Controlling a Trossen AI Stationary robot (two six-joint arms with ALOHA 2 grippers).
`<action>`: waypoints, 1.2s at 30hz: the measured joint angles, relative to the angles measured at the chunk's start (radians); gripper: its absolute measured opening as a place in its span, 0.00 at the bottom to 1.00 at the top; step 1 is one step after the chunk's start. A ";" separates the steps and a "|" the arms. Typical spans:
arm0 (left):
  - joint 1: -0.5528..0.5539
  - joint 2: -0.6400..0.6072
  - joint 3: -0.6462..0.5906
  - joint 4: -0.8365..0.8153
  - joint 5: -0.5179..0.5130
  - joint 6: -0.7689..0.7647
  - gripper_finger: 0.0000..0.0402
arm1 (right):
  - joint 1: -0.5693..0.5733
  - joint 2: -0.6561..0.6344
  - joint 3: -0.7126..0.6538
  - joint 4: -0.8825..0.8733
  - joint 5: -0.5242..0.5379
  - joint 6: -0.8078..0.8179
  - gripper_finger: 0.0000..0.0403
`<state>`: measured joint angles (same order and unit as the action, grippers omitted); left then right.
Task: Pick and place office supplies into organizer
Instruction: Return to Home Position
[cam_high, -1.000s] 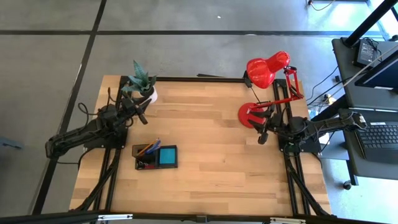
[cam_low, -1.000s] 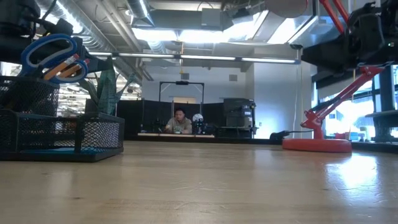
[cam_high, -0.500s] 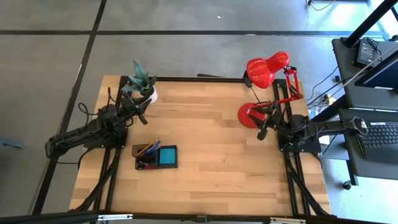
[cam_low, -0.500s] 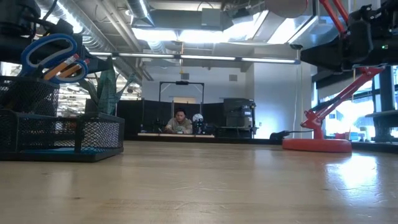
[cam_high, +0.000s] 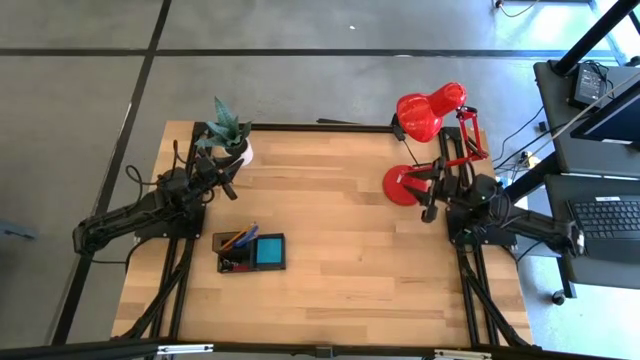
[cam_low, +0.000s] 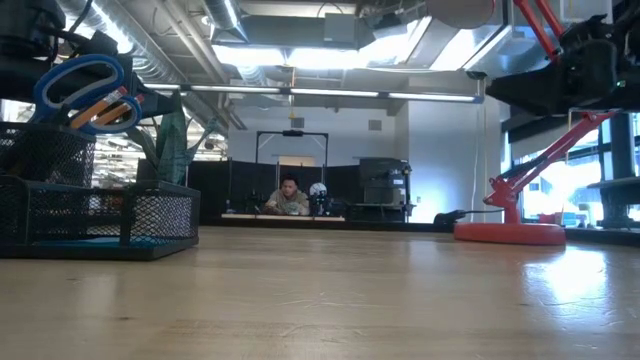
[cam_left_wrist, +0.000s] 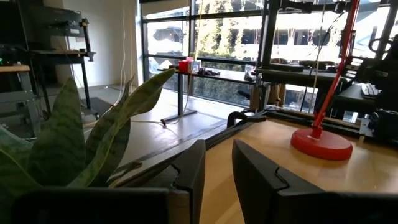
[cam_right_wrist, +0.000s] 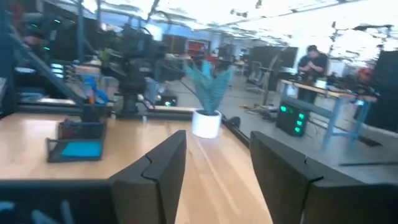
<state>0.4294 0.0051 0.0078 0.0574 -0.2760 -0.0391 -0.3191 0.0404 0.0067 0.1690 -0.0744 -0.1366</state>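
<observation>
The black mesh organizer (cam_high: 249, 252) stands on the table left of centre, also in the low view (cam_low: 95, 215) and the right wrist view (cam_right_wrist: 78, 140). Blue-handled scissors (cam_low: 85, 85) and orange pencils (cam_low: 105, 112) stand upright in its cup, and a blue sticky-note pad (cam_high: 270, 251) lies in its tray. My left gripper (cam_high: 230, 192) hovers level near the potted plant, open and with nothing in it (cam_left_wrist: 219, 165). My right gripper (cam_high: 426, 214) hovers beside the lamp's base, open with nothing between its fingers (cam_right_wrist: 217, 162).
A potted green plant (cam_high: 228, 132) stands at the far left corner. A red desk lamp has its base (cam_high: 404, 186) on the table's far right and its head (cam_high: 430, 110) over the far edge. Bare wood lies between organizer and lamp. A person sits far behind the table (cam_low: 290, 195).
My right arm has swung about its base: its rear part has gone toward the table's near edge, and its gripper has gone a little toward the far edge, closer to the lamp's base. The organizer and its contents have not moved.
</observation>
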 joint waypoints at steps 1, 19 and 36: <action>0.000 0.000 0.000 0.000 0.000 0.000 0.19 | -0.017 -0.007 0.000 -0.011 -0.002 0.006 0.45; 0.000 0.000 0.000 0.000 0.000 0.000 0.19 | -0.104 -0.017 0.001 -0.141 0.097 0.107 0.45; 0.000 0.000 0.000 0.000 0.000 0.000 0.19 | -0.103 -0.017 0.001 -0.141 0.097 0.106 0.45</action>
<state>0.4294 0.0051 0.0078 0.0574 -0.2756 -0.0395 -0.4225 0.0235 0.0074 0.0284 0.0227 -0.0306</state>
